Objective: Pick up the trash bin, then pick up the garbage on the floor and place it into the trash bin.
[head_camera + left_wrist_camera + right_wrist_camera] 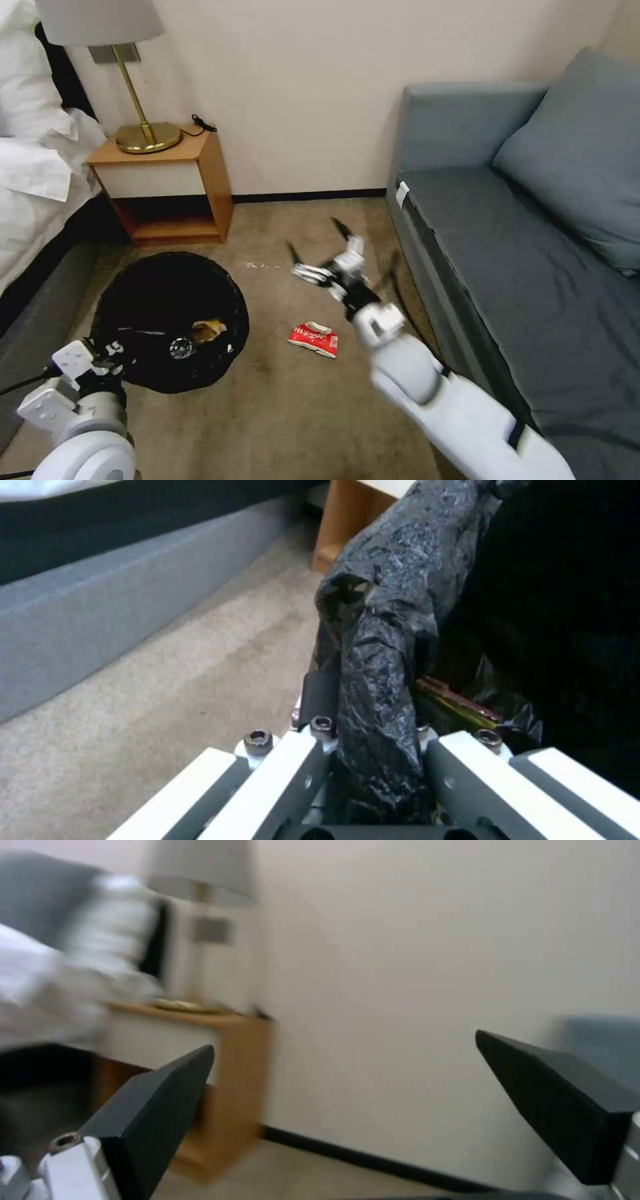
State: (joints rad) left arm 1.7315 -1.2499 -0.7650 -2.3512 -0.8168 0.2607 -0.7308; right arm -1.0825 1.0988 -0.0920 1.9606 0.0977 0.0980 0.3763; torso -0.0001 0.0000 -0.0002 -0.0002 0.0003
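The trash bin (235, 300), lined with a black bag, sits low at my left over the carpet. My left gripper (110, 350) is shut on its near rim; in the left wrist view its fingers (320, 700) pinch the bunched black bag (393, 605) over the rim. Inside the bin lie a gold-brown wrapper piece (208, 329) and a small round clear item (180, 347). One piece of garbage, a red-and-white packet (313, 339), lies flat on the carpet right of the bin. My right gripper (317, 241) is open in the air beyond the packet, fingers (160, 1100) spread wide with nothing between them.
A wooden nightstand (200, 167) with a brass lamp (147, 137) stands against the far wall. A grey sofa (533, 267) runs along the right, close to my right arm. The bed (33, 167) and its grey base bound the left. Open carpet (287, 413) lies in front.
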